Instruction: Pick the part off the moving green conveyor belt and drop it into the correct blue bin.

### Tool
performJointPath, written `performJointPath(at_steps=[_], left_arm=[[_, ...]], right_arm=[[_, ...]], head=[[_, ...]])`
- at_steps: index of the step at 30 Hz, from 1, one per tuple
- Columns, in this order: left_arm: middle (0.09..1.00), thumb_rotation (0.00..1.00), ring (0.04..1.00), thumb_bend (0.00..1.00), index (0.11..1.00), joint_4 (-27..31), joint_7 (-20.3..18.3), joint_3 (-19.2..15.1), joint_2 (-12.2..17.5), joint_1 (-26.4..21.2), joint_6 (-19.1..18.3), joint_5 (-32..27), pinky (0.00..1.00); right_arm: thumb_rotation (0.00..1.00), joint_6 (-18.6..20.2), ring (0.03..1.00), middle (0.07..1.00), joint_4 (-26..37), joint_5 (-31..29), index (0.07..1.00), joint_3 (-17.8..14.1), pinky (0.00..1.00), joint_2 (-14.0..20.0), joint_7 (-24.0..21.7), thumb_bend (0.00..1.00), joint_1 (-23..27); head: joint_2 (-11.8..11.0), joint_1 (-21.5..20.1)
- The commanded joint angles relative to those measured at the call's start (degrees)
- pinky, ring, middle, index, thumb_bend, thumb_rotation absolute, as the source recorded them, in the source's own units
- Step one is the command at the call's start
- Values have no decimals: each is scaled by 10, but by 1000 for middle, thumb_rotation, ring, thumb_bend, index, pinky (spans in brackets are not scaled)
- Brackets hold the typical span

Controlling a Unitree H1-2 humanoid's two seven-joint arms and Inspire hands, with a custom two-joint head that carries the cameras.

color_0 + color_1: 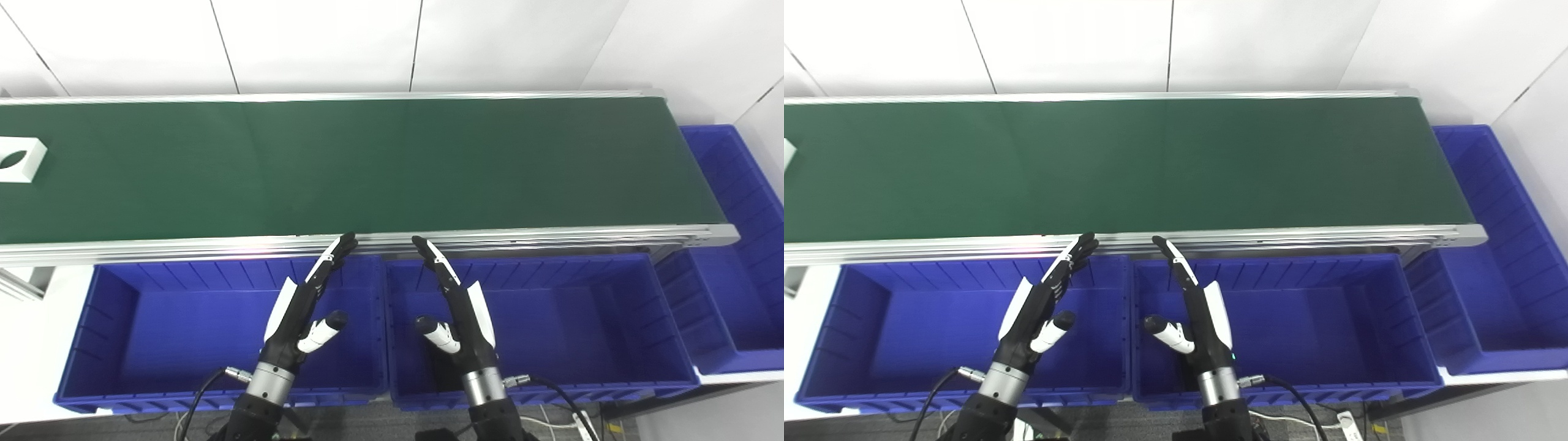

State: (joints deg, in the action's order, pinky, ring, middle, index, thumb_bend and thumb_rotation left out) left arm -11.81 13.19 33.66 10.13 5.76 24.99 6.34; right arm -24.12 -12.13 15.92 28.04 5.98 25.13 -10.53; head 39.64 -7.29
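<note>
Conveyor belt (367,165) ran left–right behind two bins. Part (18,159) sat on belt at far left end. Left bin (153,331) & middle bin (582,324) lay side by side just in front of belt; third bin (735,245) off belt's right end.

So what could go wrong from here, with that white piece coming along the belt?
The white part lies at the belt's far left end, well away from both open hands, left hand and right hand, so a late grab could miss it. It might then ride on into the end bin.
</note>
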Motion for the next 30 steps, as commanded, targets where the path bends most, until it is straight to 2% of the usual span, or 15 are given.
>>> performJointPath(at_steps=[1, 9, 11, 12, 17, 19, 21, 23, 26, 30], left_arm=[[922, 980, 934, 880, 932, 12, 6, 1, -4, -2, 19, 5, 922], [921, 976, 936, 880, 929, 11, 1, -1, -6, 0, 19, 4, 927], [922, 974, 935, 870, 930, 3, 3, 1, -6, -3, 19, 5, 926], [922, 973, 934, 864, 930, -3, 4, 1, -7, -4, 19, 4, 925], [922, 959, 934, 870, 924, -5, -4, 1, -14, -1, 19, -3, 911], [926, 941, 946, 873, 925, -3, -8, 2, -19, 1, 19, -7, 932], [924, 947, 939, 864, 925, -5, 2, 7, -21, 1, 19, 6, 919], [921, 954, 933, 855, 925, -6, 12, 12, -21, 0, 19, 17, 906], [914, 952, 923, 849, 922, -8, 33, 23, -18, -3, 19, 29, 890], [900, 956, 904, 852, 916, -9, 61, 40, -9, -8, 19, 42, 866]], right_arm=[[1000, -28, 920, 916, 7, 5, 907, 3, 902, 0, 12, 896, 5], [1000, -28, 918, 915, 3, 7, 910, 5, 897, 2, 16, 889, 5], [1000, -28, 917, 914, -6, 7, 909, 8, 896, 3, 22, 894, 9], [1000, -28, 917, 914, -11, 3, 909, 9, 896, 4, 22, 896, 10], [1000, -28, 914, 914, -14, -8, 905, 9, 892, 10, 22, 920, 5], [1000, -28, 903, 911, -10, -9, 899, 9, 886, 14, 25, 923, 3], [1000, -28, 905, 910, -8, -11, 901, 7, 887, 19, 22, 924, 0], [1000, -28, 907, 910, -8, -12, 903, 6, 887, 21, 20, 926, -2], [1000, -28, 910, 920, -10, -14, 911, 11, 889, 23, 20, 915, -3], [1000, -28, 905, 916, -14, -9, 905, 18, 875, 23, 29, 908, 0]], head=[[1, 1], [-4, 2], [-9, 2], [-25, 5], [-21, 11], [-24, 30], [-30, 50], [-30, 50], [-56, 51], [-56, 43]])
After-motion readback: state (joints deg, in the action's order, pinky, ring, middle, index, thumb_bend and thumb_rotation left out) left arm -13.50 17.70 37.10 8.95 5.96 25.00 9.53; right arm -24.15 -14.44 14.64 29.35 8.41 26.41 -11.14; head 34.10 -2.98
